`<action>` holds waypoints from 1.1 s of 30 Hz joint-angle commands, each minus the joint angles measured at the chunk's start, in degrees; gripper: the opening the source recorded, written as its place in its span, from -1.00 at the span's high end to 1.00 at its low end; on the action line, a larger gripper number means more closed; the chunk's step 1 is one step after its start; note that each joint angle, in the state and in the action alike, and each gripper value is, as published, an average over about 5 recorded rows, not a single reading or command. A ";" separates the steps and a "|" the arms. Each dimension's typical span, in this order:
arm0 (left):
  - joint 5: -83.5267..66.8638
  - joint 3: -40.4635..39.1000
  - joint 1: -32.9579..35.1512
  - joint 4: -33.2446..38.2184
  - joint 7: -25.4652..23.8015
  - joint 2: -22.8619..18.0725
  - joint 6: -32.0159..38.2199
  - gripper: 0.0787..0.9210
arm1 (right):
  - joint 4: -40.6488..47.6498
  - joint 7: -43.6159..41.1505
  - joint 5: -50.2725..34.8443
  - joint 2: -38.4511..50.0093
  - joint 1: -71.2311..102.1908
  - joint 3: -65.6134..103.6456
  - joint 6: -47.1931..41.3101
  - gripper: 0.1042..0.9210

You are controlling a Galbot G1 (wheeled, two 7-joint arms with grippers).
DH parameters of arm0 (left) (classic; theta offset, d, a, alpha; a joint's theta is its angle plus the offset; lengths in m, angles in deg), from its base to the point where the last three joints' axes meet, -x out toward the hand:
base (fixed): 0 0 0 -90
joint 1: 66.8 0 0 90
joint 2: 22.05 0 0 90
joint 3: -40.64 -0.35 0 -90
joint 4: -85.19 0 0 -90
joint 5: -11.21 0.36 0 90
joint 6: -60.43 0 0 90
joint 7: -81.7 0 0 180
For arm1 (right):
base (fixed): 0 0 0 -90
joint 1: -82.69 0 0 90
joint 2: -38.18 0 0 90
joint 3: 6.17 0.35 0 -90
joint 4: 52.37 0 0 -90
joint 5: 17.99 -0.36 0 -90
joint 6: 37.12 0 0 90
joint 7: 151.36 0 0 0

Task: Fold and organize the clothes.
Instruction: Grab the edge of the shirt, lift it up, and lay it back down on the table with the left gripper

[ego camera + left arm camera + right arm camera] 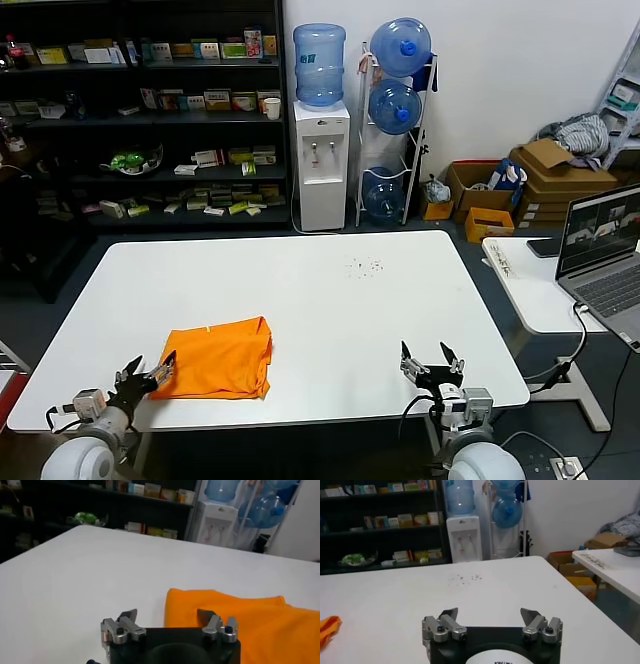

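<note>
The orange T-shirt (218,358) lies folded into a rough rectangle on the white table (300,290), near its front left. No lettering shows. My left gripper (150,374) is open and empty at the shirt's front left corner, low over the table. In the left wrist view the shirt (240,620) lies just ahead of the open gripper (167,616), one finger over its edge. My right gripper (430,358) is open and empty near the front right edge of the table. In the right wrist view the right gripper (490,615) is over bare table, with an orange corner of the shirt (327,627) at the side.
A second white table (540,285) with a laptop (600,250) stands to the right. Dark shelves (140,110), a water dispenser (322,160) and a rack of water bottles (395,110) stand behind. Cardboard boxes (550,175) with grey cloth lie at the back right. Small specks (365,266) dot the table.
</note>
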 commanded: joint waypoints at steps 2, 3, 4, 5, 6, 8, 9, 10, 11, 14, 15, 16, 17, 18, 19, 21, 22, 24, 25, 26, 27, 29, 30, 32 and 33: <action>0.70 -4.17 -3.15 -2.91 0.51 -0.08 -0.03 -0.62 | -0.16 0.10 -0.08 0.05 0.21 0.23 -0.01 -0.76; 0.75 -4.24 -3.06 -2.66 0.72 -0.15 -0.05 -0.55 | -0.15 0.10 -0.09 0.07 0.23 0.28 0.00 -0.76; 0.85 -4.27 -2.95 -2.41 0.91 -0.28 -0.05 -0.48 | -0.13 0.10 -0.10 0.10 0.25 0.32 0.01 -0.76; 0.94 -4.30 -2.84 -2.21 1.05 -0.39 -0.06 -0.42 | -0.11 0.11 -0.12 0.12 0.26 0.34 0.01 -0.76; 1.02 -4.32 -2.74 -2.05 1.21 -0.50 -0.05 -0.34 | -0.09 0.13 -0.14 0.13 0.24 0.34 0.02 -0.76; 1.28 -4.29 -2.49 -1.71 1.44 -0.78 0.00 -0.22 | -0.07 0.18 -0.17 0.13 0.16 0.33 0.01 -0.76; 1.38 -4.26 -2.32 -1.47 1.56 -0.86 0.06 -0.13 | -0.07 0.20 -0.21 0.12 0.12 0.32 0.02 -0.76; 1.48 -4.19 -2.12 -1.19 1.72 -0.99 0.13 -0.07 | -0.06 0.22 -0.23 0.11 0.09 0.32 0.01 -0.76; 1.56 -4.08 -1.93 -0.90 1.82 -1.11 0.21 -0.01 | -0.04 0.23 -0.24 0.10 0.07 0.31 0.02 -0.76; 1.95 -3.64 -1.31 0.12 2.38 -1.64 0.94 0.20 | 0.13 0.24 -0.21 0.05 0.11 0.32 0.11 -0.76; 2.36 -3.42 -1.10 0.59 2.54 -1.87 1.35 0.28 | 0.19 0.24 -0.19 0.02 0.14 0.33 0.14 -0.76; 2.97 -3.19 -0.83 1.29 2.76 -2.13 1.92 0.34 | 0.25 0.23 -0.16 -0.01 0.17 0.33 0.19 -0.76; 3.70 -2.94 -0.57 2.13 2.92 -2.37 2.49 0.40 | 0.30 0.22 -0.15 -0.03 0.19 0.33 0.22 -0.76; 4.69 -2.67 -0.23 3.36 3.09 -2.59 3.07 0.48 | 0.35 0.21 -0.14 -0.07 0.19 0.34 0.25 -0.76; 5.87 -2.42 0.19 5.05 3.35 -2.80 3.58 0.54 | 0.40 0.20 -0.13 -0.11 0.18 0.35 0.29 -0.76; 8.45 -1.97 1.23 9.52 4.05 -3.10 4.15 0.69 | 0.49 0.20 -0.14 -0.20 0.13 0.36 0.36 -0.76; 9.88 -1.79 1.86 12.20 4.69 -3.24 4.12 0.75 | 0.54 0.21 -0.15 -0.24 0.08 0.37 0.40 -0.76; 12.28 -1.49 3.01 17.90 6.29 -3.39 3.06 0.86 | 0.68 0.21 -0.19 -0.28 -0.09 0.39 0.48 -0.76; 13.09 -1.34 3.48 20.59 7.27 -3.35 2.09 0.89 | 0.79 0.20 -0.22 -0.29 -0.21 0.38 0.53 -0.76; 13.60 -1.15 3.79 23.00 8.40 -3.19 0.96 0.91 | 0.91 0.19 -0.24 -0.29 -0.35 0.36 0.59 -0.76; 13.86 -0.82 3.96 25.05 9.39 -2.85 -0.26 0.92 | 1.04 0.17 -0.28 -0.29 -0.53 0.32 0.64 -0.76; 13.81 0.42 3.97 27.31 11.00 -1.17 -2.51 0.92 | 1.28 0.11 -0.41 -0.28 -0.91 0.12 0.76 -0.76; 13.71 1.26 3.89 27.45 11.53 0.05 -3.31 0.92 | 1.36 0.08 -0.49 -0.27 -1.10 0.00 0.81 -0.76; 13.05 4.65 4.17 25.32 11.46 3.79 -4.55 0.92 | 1.51 0.02 -0.69 -0.21 -1.53 -0.39 0.97 -0.76; 12.92 6.60 4.45 23.48 11.10 5.85 -4.74 0.92 | 1.55 -0.01 -0.82 -0.15 -1.74 -0.63 1.06 -0.76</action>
